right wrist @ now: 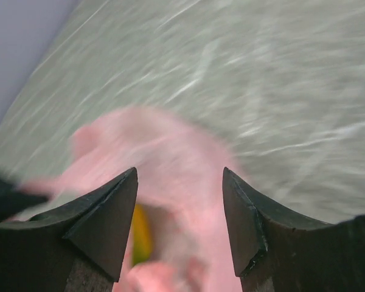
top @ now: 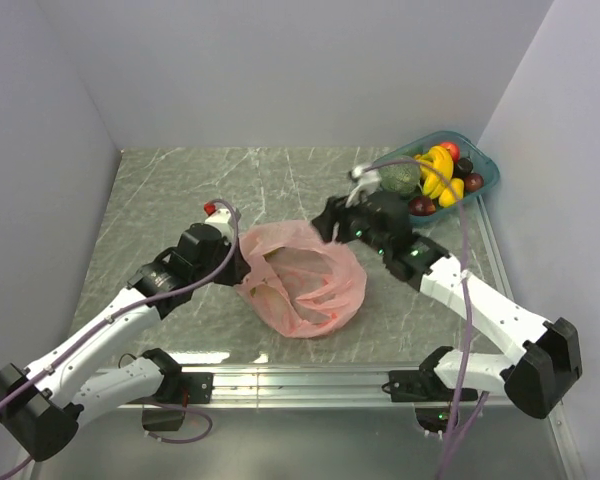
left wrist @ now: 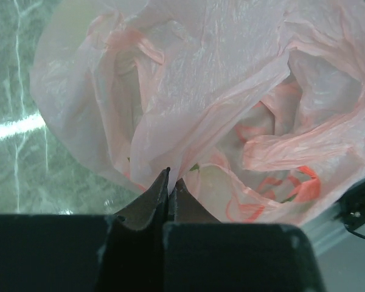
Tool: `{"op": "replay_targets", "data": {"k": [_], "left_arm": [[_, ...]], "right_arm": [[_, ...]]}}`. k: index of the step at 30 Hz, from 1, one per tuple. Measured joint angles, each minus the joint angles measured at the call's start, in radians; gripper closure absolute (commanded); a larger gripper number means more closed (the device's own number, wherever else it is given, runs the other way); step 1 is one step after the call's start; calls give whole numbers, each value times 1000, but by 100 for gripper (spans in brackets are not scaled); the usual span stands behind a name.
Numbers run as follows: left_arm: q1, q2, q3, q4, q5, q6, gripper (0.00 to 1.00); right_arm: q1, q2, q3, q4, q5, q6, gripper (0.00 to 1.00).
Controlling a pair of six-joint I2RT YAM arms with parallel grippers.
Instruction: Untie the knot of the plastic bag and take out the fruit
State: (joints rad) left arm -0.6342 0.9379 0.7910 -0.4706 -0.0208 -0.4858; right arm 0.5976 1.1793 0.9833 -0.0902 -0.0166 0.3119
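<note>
My left tool (left wrist: 170, 180) pinches the rim of the plastic bag (top: 305, 285) on the surface (top: 180, 190), my right tool (right wrist: 179, 201) hangs spread over its mouth, so I judge we're at unloading: next, dip in for the yellow fruit (right wrist: 141, 234).

from above i see the plastic bag (top: 305, 285) lying crumpled in the middle of the green marbled table (top: 180, 190), pale shapes showing through its pink skin. my left gripper (top: 242, 265) sits against the bag's left edge and my right gripper (top: 330, 222) at its far right edge; i can't make out either pair of jaws from here. in the far right corner the teal tray (top: 485, 165) holds a banana bunch (top: 438, 170), a dull-green melon (top: 400, 178), a red apple (top: 449, 150) and some dark round fruits (top: 422, 205).
</note>
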Motion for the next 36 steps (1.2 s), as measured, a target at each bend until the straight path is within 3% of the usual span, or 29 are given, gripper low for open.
{"op": "replay_targets", "data": {"k": [7, 14, 19, 25, 29, 32, 36], "left_arm": [[0, 7, 140, -239, -13, -62, 99], [1, 7, 204, -428, -40, -74, 100], [1, 17, 204, -488, -34, -72, 99], [1, 23, 193, -478, -13, -71, 99], [1, 61, 254, -463, -16, -54, 99], [-9, 157, 436, -447, -26, -34, 99], [-175, 288, 701, -390, -106, -14, 99]], "right_arm": [[245, 98, -72, 81, -125, -10, 38], [306, 311, -90, 189, -140, 41, 45], [331, 454, -87, 298, -116, 104, 32], [360, 572, -71, 417, -81, 169, 30], [366, 549, -103, 440, 18, 210, 30], [366, 461, -170, 420, 130, 232, 31], [366, 304, -241, 374, 287, 245, 30]]}}
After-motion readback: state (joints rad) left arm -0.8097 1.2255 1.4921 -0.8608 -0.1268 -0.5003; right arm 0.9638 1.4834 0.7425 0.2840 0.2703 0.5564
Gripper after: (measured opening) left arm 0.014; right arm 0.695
